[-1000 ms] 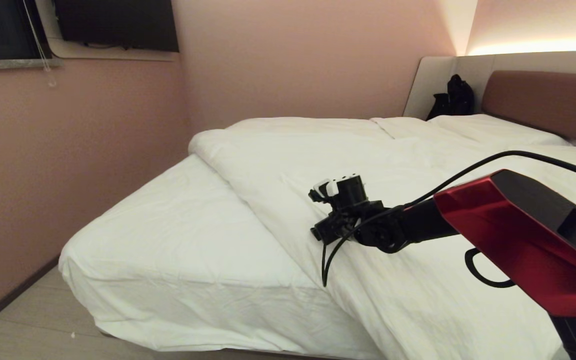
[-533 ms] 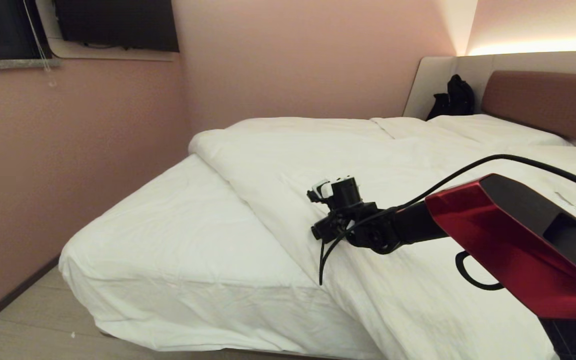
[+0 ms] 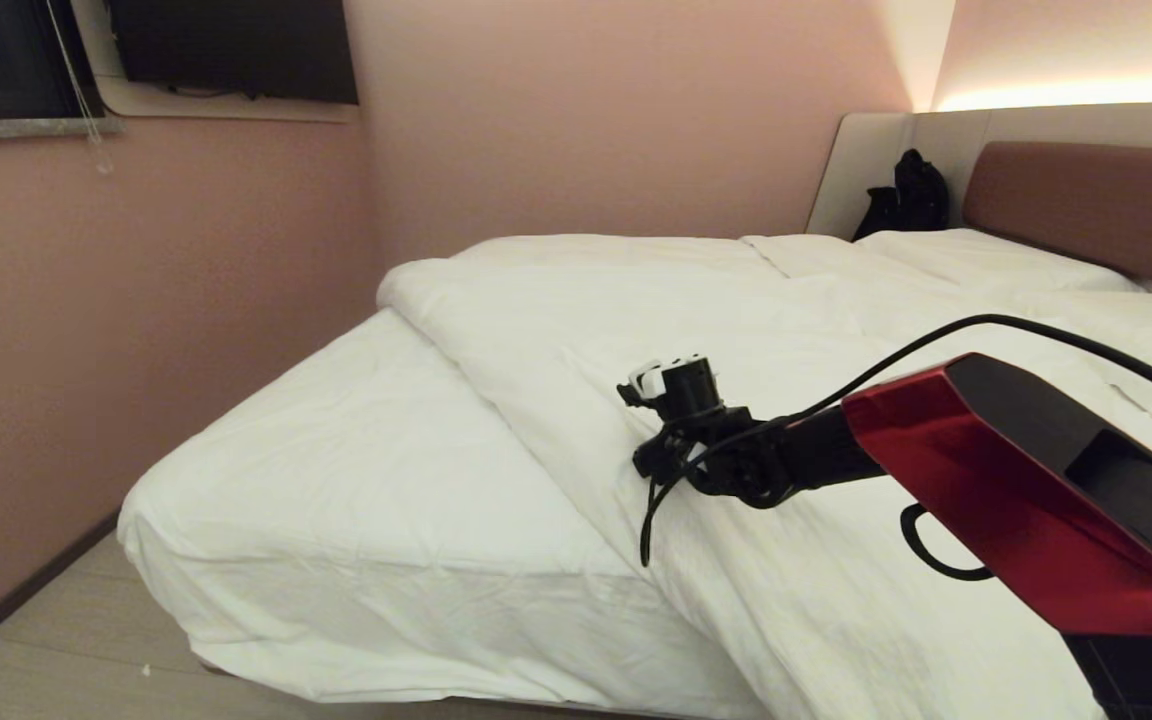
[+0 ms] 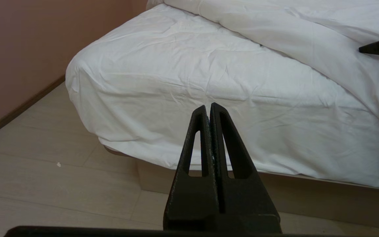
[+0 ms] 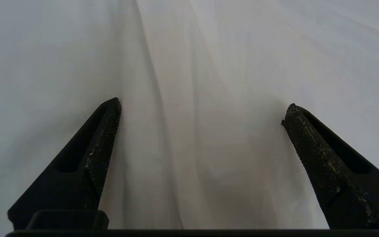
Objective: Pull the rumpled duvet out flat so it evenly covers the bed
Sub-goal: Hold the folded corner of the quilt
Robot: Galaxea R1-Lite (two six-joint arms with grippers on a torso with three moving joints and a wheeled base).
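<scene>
The red-and-black right arm (image 3: 996, 480) is seen nearest in the head view, reaching in from the right across the bed, with a black cable (image 3: 936, 350) looped over it and hanging down by the wrist. The floor (image 4: 44, 171) of pale boards is seen at the near left, below the bed's corner. The left gripper (image 4: 211, 108) is held low off the near corner of the bed (image 4: 163, 171), over the floor, its fingers pressed together with nothing between them.

The near left part of the mattress is left bare, covered only by the taut sheet (image 3: 356, 480). The duvet (image 3: 636, 320) is laid diagonally over the right and far part of the bed, its thick folded edge running from the far left corner down to the near side.

The right gripper (image 5: 201, 108) is tilted only a little down, close over the duvet beside that edge; its fingers (image 5: 104, 138) are spread wide, and a soft ridge of duvet cloth lies between them, not clamped. Whether the tips touch the cloth cannot be told.

Farther back, pillows (image 3: 976, 255) are lain flat before the reddish-brown headboard (image 3: 1086, 205), with a black bag (image 3: 906, 195) against the beige side panel. Pink walls (image 3: 586, 120) and a dark screen (image 3: 236, 50) are seen beyond.
</scene>
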